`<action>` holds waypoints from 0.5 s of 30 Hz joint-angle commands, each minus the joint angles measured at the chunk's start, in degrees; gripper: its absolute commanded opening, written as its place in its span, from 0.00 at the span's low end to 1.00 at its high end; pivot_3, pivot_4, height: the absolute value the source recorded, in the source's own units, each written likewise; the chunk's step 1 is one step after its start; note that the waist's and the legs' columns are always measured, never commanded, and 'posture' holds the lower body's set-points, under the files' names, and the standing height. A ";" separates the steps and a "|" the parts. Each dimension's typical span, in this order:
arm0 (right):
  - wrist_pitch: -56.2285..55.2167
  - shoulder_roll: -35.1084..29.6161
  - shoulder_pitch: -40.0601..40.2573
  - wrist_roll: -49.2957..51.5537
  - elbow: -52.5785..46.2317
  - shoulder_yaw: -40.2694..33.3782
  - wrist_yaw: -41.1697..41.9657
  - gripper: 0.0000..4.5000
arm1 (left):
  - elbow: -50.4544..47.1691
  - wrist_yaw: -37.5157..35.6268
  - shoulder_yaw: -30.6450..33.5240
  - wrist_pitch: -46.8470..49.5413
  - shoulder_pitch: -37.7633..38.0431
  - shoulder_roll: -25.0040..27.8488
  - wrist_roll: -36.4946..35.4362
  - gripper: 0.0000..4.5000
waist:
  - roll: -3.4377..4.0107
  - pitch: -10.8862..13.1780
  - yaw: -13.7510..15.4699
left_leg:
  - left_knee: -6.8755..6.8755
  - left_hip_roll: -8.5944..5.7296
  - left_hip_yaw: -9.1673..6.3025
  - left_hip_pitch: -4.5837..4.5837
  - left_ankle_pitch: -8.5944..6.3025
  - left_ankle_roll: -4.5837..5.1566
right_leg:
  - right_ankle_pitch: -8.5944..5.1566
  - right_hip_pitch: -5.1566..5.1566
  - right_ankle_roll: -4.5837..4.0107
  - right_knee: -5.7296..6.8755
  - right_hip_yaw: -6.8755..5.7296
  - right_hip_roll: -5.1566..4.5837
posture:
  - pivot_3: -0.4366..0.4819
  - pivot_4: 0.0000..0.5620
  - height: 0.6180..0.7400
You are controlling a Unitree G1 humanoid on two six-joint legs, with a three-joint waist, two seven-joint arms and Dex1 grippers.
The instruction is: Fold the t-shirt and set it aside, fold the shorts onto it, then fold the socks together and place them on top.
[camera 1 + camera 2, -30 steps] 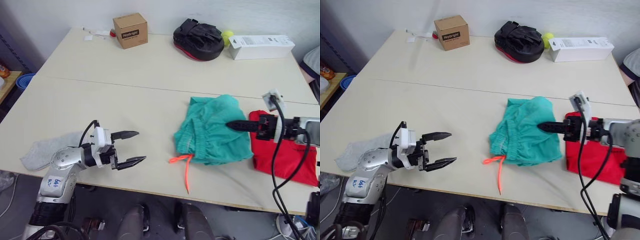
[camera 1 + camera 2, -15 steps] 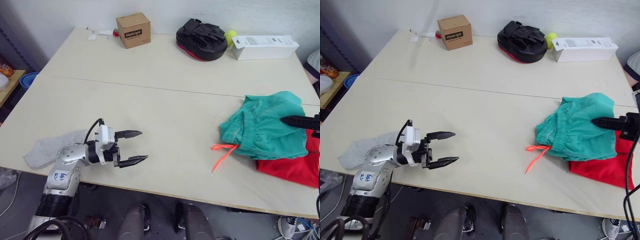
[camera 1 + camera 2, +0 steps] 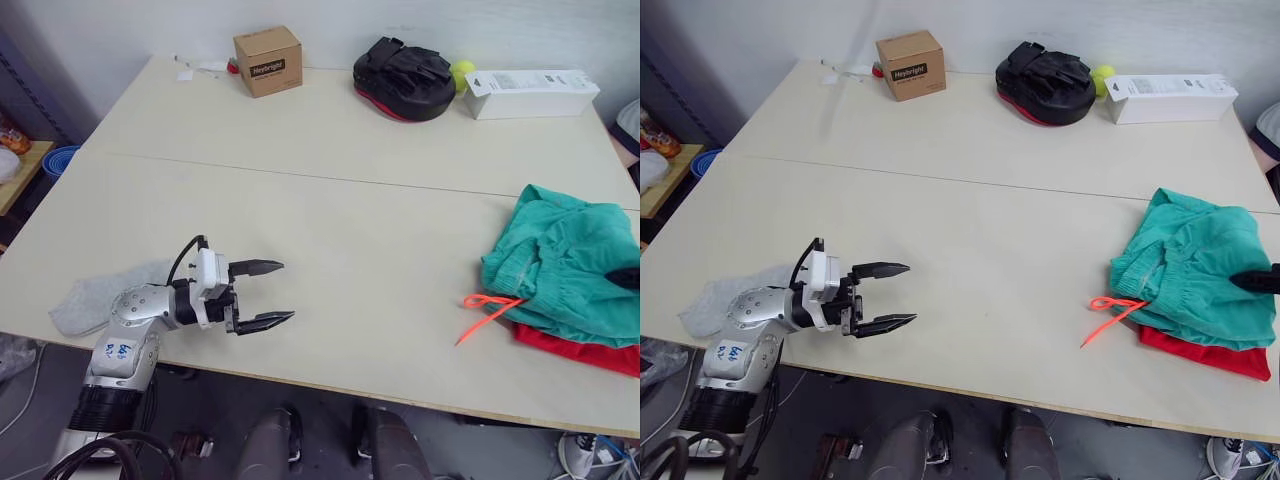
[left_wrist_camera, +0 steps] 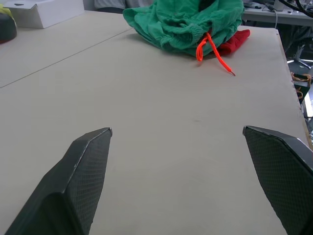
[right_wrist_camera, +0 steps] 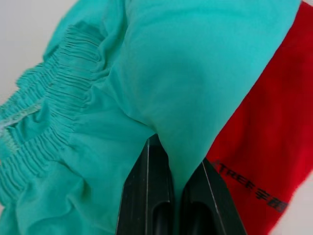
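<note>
Now: shorts pinched at the table's right edge

At 8 o'clock the left gripper [image 3: 262, 293] hovers spread beside the socks [image 3: 90, 299]; at 3 o'clock the right gripper [image 5: 170, 196] is pressed together on the shorts [image 3: 565, 270], bunched over the t-shirt [image 3: 580, 350], orange drawstring [image 3: 484, 312] trailing.

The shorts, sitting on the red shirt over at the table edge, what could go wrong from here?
The shorts look bunched rather than folded, so the stack may end up lumpy. The right gripper pinches a fold of them; pulling on could drag the t-shirt underneath, which lies near the table's front edge. The orange drawstring trails loose and could snag.
</note>
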 commanded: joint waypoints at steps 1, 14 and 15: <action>-3.38 -1.64 -0.21 -3.15 1.84 0.45 0.24 0.00 | -1.28 -0.12 0.87 -0.19 0.31 0.95 -0.07 1.00 | 0.00 0.00 -0.01 | 0.01 0.00 0.00 0.00 0.00 0.00 | 0.00 0.00 0.00 0.00 0.00 0.00 | 0.48 0.27 1.00; -13.95 -3.78 -0.36 -9.52 7.21 1.19 4.79 0.00 | -0.69 -0.67 0.33 -0.55 0.30 1.40 0.31 1.00 | 0.08 -0.02 0.00 | 0.07 0.02 0.03 0.02 0.09 0.10 | 0.00 0.00 0.00 0.07 0.04 0.07 | 0.48 0.27 1.00; -14.86 -3.60 -0.06 -10.23 7.67 1.59 4.98 0.00 | -0.51 -0.75 0.30 -0.62 0.18 1.43 0.36 1.00 | 0.08 -0.02 0.01 | 0.06 0.02 0.03 0.02 0.09 0.10 | 0.00 0.01 0.00 0.06 0.03 0.07 | 0.48 0.27 1.00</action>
